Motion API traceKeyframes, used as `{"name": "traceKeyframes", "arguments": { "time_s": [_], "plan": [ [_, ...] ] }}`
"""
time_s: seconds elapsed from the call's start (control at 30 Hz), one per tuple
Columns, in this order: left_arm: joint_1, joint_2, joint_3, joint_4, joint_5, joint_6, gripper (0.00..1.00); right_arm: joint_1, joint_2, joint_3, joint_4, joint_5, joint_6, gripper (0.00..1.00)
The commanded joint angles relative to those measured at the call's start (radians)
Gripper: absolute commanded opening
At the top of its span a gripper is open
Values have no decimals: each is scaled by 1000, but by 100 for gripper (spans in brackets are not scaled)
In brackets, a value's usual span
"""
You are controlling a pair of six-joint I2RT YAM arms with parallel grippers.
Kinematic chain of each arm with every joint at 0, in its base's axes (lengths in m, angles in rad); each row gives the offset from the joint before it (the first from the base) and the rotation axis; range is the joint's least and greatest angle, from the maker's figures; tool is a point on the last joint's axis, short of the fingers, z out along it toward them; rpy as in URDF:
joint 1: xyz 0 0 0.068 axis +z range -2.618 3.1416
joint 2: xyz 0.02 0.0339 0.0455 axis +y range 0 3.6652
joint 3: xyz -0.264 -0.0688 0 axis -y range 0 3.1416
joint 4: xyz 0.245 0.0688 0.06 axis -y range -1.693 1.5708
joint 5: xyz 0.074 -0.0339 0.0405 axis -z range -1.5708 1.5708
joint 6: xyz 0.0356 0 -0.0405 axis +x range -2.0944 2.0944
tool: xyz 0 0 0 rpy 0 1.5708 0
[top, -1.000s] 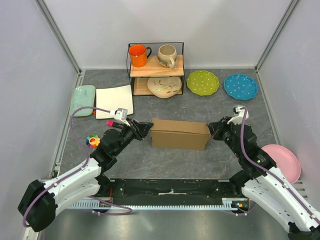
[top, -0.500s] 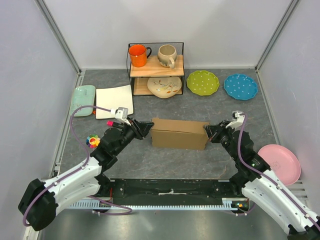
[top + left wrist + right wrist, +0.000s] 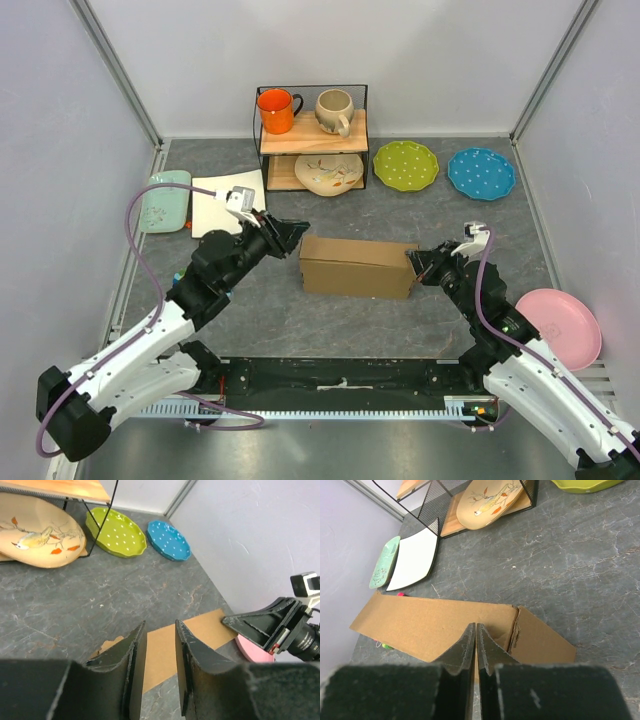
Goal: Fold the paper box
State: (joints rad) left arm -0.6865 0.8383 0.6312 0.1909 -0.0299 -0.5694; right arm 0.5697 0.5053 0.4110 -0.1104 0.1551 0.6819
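Note:
The paper box (image 3: 360,266) is a brown cardboard box lying closed-looking in the middle of the table, long side toward me. My left gripper (image 3: 293,233) hovers above and just behind its left end, open, with nothing between the fingers. In the left wrist view the box (image 3: 160,652) shows through the gap of the left gripper (image 3: 160,626). My right gripper (image 3: 420,264) is at the box's right end, shut. In the right wrist view the right gripper (image 3: 476,626) points at the box (image 3: 430,622), beside a loose end flap (image 3: 540,640).
At the back stands a wire rack (image 3: 312,140) with an orange mug (image 3: 275,110), a beige mug (image 3: 334,110) and a bird-painted plate (image 3: 328,174). Green (image 3: 405,165) and blue (image 3: 481,173) dotted plates lie to its right. A white square plate (image 3: 222,195) and a mint dish (image 3: 160,200) lie at the left, and a pink plate (image 3: 570,325) at the right.
My left arm has lifted, its jaws a little wider. The right gripper moved in against the right end, then held still.

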Motion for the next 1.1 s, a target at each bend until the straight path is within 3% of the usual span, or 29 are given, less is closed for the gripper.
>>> {"name": "traceKeyframes", "arguments": {
  "time_s": [0.0,0.17,0.3,0.5,0.67,0.77,0.8,0.97,1.07],
  "plan": [
    [1,41,-60,8,58,13,35,4,29,-46,-178,-25,-4,9],
    [-1,65,-301,151,120,-102,29,4,12,-44,-190,-29,-1,10],
    [-2,81,-346,183,139,-127,27,4,27,-28,-189,-31,-10,10],
    [-28,-39,-389,225,168,-52,25,4,-2,-46,-164,-129,-33,11],
    [-64,-345,-508,294,219,3,22,6,-218,-81,-106,-316,-73,25],
    [-116,-464,-513,219,176,45,22,5,-246,-43,-191,-312,-90,29],
    [-123,-479,-504,187,145,52,27,6,-246,-35,-208,-324,-87,38],
    [-125,-593,-485,108,102,68,36,6,-336,-12,-226,-270,-50,56],
    [-127,-712,-514,91,-9,48,42,4,-413,9,-238,-197,-9,67]
  ]
}}
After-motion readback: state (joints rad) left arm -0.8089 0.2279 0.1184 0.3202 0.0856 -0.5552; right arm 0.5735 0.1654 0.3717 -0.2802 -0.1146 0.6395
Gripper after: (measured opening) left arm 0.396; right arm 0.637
